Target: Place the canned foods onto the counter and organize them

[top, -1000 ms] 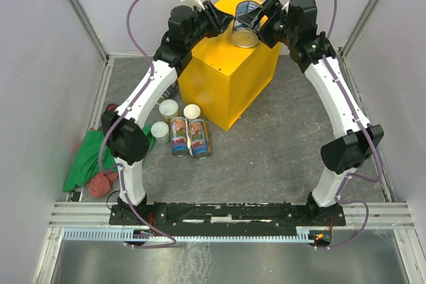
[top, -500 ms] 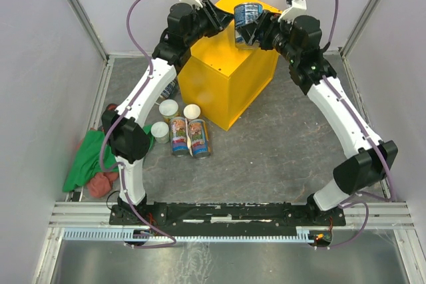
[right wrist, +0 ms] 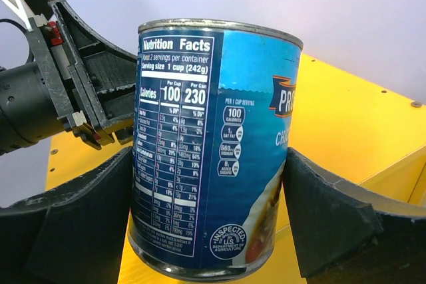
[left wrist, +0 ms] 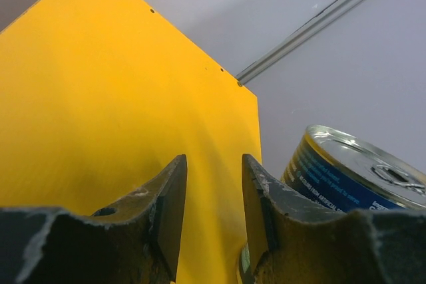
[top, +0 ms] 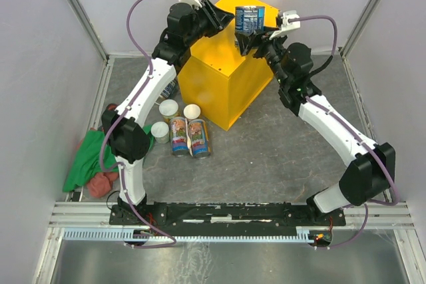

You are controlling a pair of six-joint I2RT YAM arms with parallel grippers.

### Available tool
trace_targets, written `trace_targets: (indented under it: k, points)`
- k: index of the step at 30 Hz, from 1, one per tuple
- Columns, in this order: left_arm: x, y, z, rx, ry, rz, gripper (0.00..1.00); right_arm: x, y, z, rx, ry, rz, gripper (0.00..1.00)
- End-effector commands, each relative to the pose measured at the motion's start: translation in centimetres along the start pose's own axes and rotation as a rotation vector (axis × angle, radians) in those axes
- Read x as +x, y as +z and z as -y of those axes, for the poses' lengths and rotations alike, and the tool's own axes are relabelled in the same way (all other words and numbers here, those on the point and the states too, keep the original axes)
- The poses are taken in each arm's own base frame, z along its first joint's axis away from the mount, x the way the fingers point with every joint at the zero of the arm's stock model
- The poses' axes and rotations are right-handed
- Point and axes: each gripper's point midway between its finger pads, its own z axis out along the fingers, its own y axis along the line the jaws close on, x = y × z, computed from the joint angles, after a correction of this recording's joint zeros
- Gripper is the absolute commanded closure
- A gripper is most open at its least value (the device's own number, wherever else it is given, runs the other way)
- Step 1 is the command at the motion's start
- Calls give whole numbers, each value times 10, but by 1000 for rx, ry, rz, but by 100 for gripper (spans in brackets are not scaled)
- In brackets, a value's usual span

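Note:
The counter is a tall yellow box (top: 226,78). My right gripper (top: 249,32) is shut on a wide blue-labelled can (top: 249,18) and holds it upright just over the box top; in the right wrist view the gripper (right wrist: 210,231) clamps the can (right wrist: 213,144) on both sides. My left gripper (top: 216,19) is open and empty over the box's far left top. In the left wrist view this gripper (left wrist: 213,211) has the can (left wrist: 353,171) to its right. Two tall colourful cans (top: 190,136) lie on the floor. Three small pale-lidded cans (top: 169,108) stand beside them. A second blue can (top: 172,88) peeks from behind the left arm.
A green cloth (top: 83,157) and a red object (top: 100,183) lie at the left wall. White walls close in on the left, the right and the back. The grey stone-patterned floor (top: 279,144) spreads to the right of the box.
My right gripper has turned the blue can from tilted to upright and kept it at nearly the same place over the box top. The left arm has hardly moved.

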Motion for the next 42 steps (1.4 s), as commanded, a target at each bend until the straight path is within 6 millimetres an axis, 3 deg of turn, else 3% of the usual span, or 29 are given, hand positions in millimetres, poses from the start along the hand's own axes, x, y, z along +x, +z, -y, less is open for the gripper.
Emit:
trace_targets:
  k: [1, 11, 17, 26, 38, 42]
  points:
    - [-17, -9, 23, 60, -21, 30, 55, 105, -15, 34, 112, -126, -259, 86]
    - [-19, -19, 24, 47, -6, 37, 56, 125, -19, 36, 134, -168, -293, 86]
    - [-19, -23, 21, 35, -4, 39, 56, 128, -15, 40, 165, -178, -347, 80]
    - [-27, -36, 16, -6, -16, 83, 54, 145, 1, 49, 220, -198, -488, 59]
    - [-35, -49, 7, -35, -30, 120, 52, 158, 35, 58, 266, -199, -562, 12]
    - [-38, -50, 5, -33, -35, 120, 51, 154, 40, 57, 262, -192, -564, 0]
